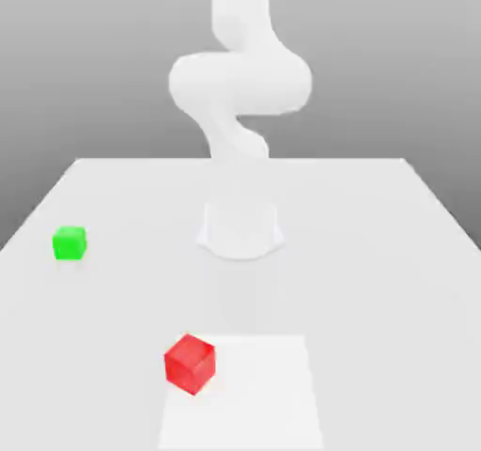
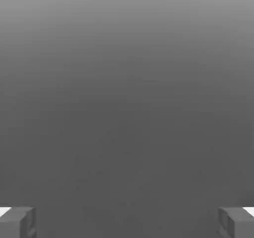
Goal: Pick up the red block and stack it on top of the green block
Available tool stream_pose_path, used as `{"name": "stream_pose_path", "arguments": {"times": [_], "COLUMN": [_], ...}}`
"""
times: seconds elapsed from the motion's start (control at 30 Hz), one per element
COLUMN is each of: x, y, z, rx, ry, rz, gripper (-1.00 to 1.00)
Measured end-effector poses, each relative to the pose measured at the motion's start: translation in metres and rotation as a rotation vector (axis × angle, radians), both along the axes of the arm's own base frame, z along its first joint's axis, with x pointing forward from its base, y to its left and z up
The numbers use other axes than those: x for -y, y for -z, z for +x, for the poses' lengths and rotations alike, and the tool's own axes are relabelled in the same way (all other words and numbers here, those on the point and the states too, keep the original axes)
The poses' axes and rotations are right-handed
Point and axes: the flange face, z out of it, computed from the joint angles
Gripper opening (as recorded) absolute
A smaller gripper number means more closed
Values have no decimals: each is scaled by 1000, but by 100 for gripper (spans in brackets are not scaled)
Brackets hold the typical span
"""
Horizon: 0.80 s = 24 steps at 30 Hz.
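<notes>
A bright red block (image 1: 190,364) and a bright green block (image 1: 69,242), both plain and unpatterned, sit on a pale grey-white tabletop (image 1: 376,252). The robot arm (image 1: 240,83) is plain white. The backdrop is graded grey.

The red block (image 1: 190,364) and green block (image 1: 69,242) look smooth and matt, like plain plastic; the white table (image 1: 376,252) is smooth, matt, and the white arm (image 1: 240,83) faintly satin

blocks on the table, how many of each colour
red block: 1
green block: 1
total: 2
</notes>
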Motion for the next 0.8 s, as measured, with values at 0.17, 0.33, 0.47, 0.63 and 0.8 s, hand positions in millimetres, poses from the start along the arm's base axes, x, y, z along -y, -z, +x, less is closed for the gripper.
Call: {"name": "stream_pose_path", "arguments": {"times": [0.17, 0.33, 0.47, 0.63, 0.8], "x": [19, 36, 49, 62, 62], "y": [119, 235, 326, 430, 490], "z": [52, 67, 57, 19, 9], "rx": [-184, -356, -492, -660, -697], "ry": [111, 227, 326, 460, 486], "rz": [67, 120, 154, 186, 190], "gripper": [0, 0, 0, 0, 0]}}
